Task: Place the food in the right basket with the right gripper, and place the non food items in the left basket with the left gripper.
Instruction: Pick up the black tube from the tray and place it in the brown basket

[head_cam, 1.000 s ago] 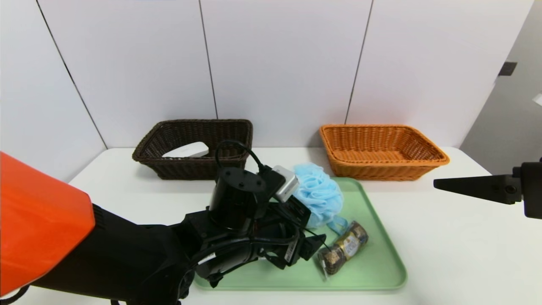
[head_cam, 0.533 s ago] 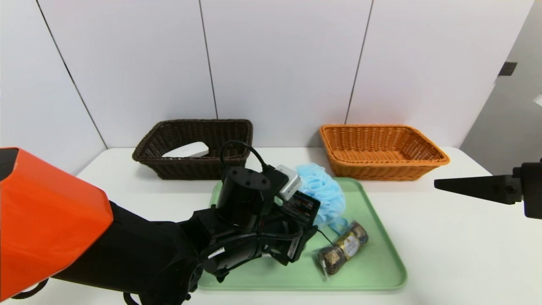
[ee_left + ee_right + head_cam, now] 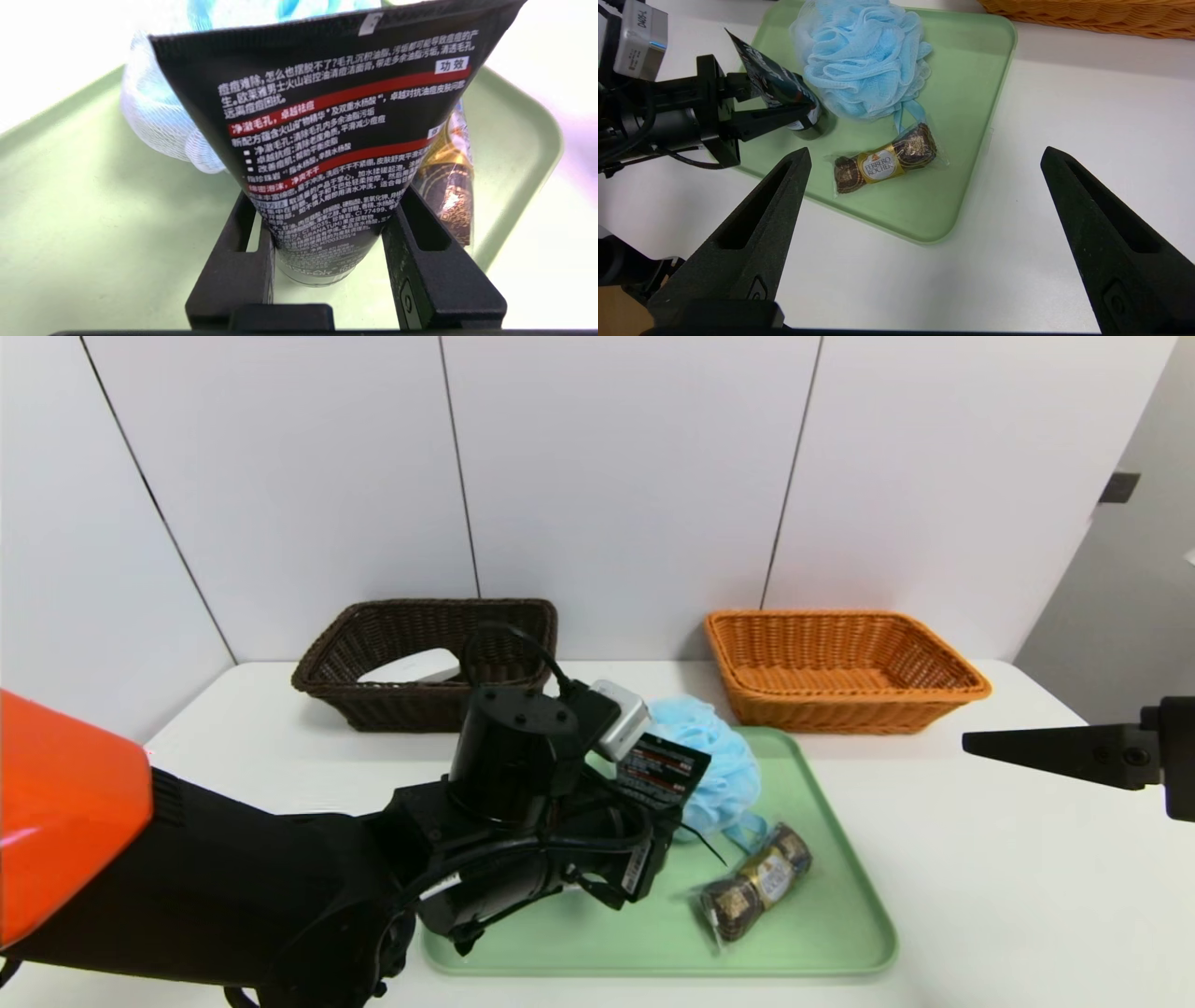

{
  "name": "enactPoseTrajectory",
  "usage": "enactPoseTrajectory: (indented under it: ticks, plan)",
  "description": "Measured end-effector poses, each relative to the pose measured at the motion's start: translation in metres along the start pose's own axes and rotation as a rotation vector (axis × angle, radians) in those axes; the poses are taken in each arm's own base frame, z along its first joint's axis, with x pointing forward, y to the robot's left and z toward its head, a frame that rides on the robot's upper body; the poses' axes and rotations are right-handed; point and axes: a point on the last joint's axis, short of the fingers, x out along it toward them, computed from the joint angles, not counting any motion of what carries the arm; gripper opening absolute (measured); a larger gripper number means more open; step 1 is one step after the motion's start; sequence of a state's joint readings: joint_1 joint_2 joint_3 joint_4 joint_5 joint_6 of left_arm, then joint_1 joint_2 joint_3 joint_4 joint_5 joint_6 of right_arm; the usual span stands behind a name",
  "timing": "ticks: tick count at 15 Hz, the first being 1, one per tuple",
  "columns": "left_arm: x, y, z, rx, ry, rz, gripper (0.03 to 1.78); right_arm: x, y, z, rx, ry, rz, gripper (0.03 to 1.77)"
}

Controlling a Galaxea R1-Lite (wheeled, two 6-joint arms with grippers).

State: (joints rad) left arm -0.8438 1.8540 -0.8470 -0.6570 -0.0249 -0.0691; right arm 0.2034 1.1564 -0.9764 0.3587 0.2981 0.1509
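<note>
The left tool (image 3: 327, 242) was clamped on a black squeeze tube with white Chinese print and red bands (image 3: 322, 140). Its two black fingers (image 3: 233, 270) pressed the tube's narrow cap end from both sides, while the flat crimped end fanned out wide beyond them. In the right wrist view the tube (image 3: 777, 91) sat tilted in the grip, its dark cap end low over the pale green plastic tray (image 3: 971, 93) and its crimped end raised; whether the cap touched the tray could not be told.

Taking the tray (image 3: 840, 915) as the landmark: the tube (image 3: 661, 770) hung above its middle, a little to the left. Just beside the tube, toward the tray's far side, lay a fluffy light blue mesh bath sponge (image 3: 724, 761) with a ribbon loop. Near the tray's front right part lay a clear-wrapped gold and brown pack of Ferrero Rocher chocolates (image 3: 756, 882), resting flat on the tray and apart from the tube.

Behind the tray and to its left stood a dark brown woven wicker basket (image 3: 327, 672) on the white counter (image 3: 980, 859), with a flat white object (image 3: 411, 665) lying inside it. Behind the tray and to its right stood an orange woven wicker basket (image 3: 747, 700).

The right tool (image 3: 924, 224) hovered off to the right of the tray above the counter, its fingers standing wide apart and holding nothing.
</note>
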Motion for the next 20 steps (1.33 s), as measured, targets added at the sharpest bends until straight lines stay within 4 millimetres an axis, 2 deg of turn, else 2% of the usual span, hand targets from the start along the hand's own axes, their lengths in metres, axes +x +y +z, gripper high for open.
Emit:
enactPoseTrajectory:
  ticks: [3, 7, 9, 13, 17, 20]
  plan:
    - [-0.017, 0.001, 0.012, 0.009, -0.014, 0.019, 0.66, -0.001, 0.0, -0.001, 0.0, -0.001, 0.004, 1.7]
    - [-0.053, 0.009, 0.035, 0.014, -0.063, 0.051, 0.65, -0.003, 0.001, 0.0, -0.005, -0.008, 0.007, 1.7]
    - [-0.07, 0.022, 0.054, 0.014, -0.111, 0.1, 0.65, -0.003, 0.001, 0.0, -0.006, -0.011, 0.007, 1.7]
    - [-0.095, 0.063, 0.092, 0.053, -0.193, 0.253, 0.64, -0.004, 0.002, 0.0, -0.008, -0.012, 0.01, 1.7]
    - [-0.098, 0.097, 0.116, 0.078, -0.205, 0.364, 0.63, -0.004, 0.003, 0.0, -0.013, -0.012, 0.016, 1.7]
    - [-0.083, 0.124, 0.12, 0.065, -0.187, 0.418, 0.63, -0.003, 0.003, 0.0, -0.012, -0.01, 0.016, 1.7]
